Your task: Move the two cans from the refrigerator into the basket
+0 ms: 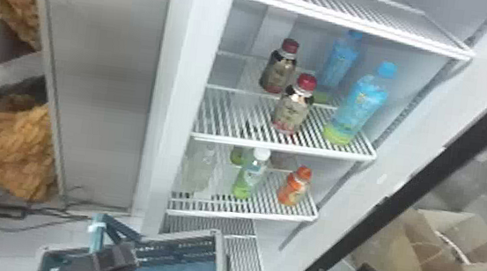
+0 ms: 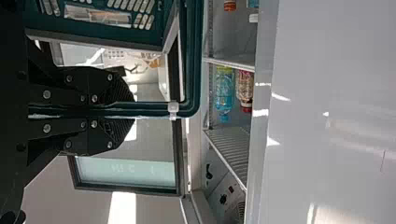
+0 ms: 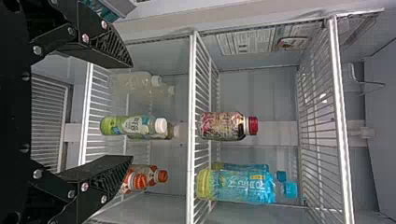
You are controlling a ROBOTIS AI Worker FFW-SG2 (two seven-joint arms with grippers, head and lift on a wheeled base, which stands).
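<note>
White wire shelves (image 1: 233, 141), red-capped and blue bottles (image 1: 292, 113) on one, green, clear and orange bottles (image 1: 250, 178) on that below.

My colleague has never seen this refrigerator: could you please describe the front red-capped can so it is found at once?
In the open refrigerator, find the shelf above the orange bottle. Near its front edge stands the can, left of the front blue bottle; its red-capped twin stands farther back.

Basket (image 1: 179, 250) cut off by head view's bottom edge.
</note>
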